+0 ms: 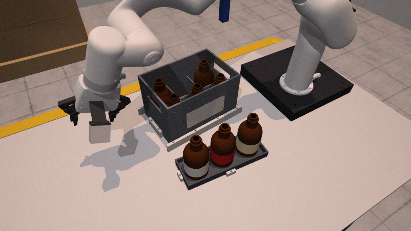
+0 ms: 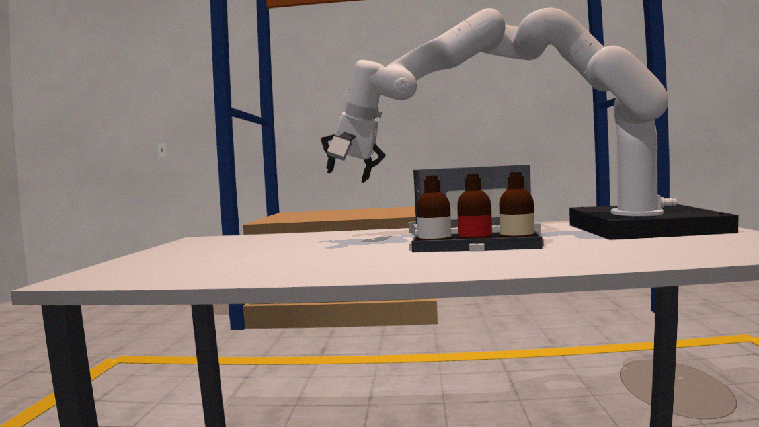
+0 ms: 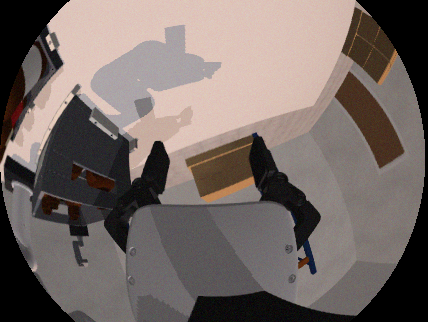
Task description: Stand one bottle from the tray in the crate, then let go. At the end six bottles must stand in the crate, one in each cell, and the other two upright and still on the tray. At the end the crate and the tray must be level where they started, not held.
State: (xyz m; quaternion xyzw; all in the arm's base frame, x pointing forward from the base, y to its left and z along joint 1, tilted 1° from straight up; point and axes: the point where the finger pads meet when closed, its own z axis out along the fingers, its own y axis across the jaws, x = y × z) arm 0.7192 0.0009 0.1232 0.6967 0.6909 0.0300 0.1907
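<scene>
A dark grey crate (image 1: 178, 117) (image 2: 451, 172) (image 3: 87, 147) stands on the white table (image 1: 287, 186) and holds several brown bottles; the middle cell of its far row looks empty. In front of it, a flat grey tray (image 1: 212, 173) (image 2: 477, 242) carries three upright brown bottles: a white-labelled one (image 1: 196, 160) (image 2: 433, 212), a red-labelled one (image 1: 222, 149) (image 2: 473, 212) and a cream-labelled one (image 1: 249, 137) (image 2: 516, 212). My gripper (image 1: 93, 119) (image 2: 347, 172) (image 3: 208, 148) is open and empty. It hangs high above the table, left of the crate and well away from the tray.
The arm's black base plate (image 1: 316, 86) (image 2: 652, 220) sits to the right of the crate. Pale cleats (image 1: 201, 130) border the crate's foot. A blue rack post (image 2: 223, 116) and brown shelves (image 2: 328, 220) stand behind the table.
</scene>
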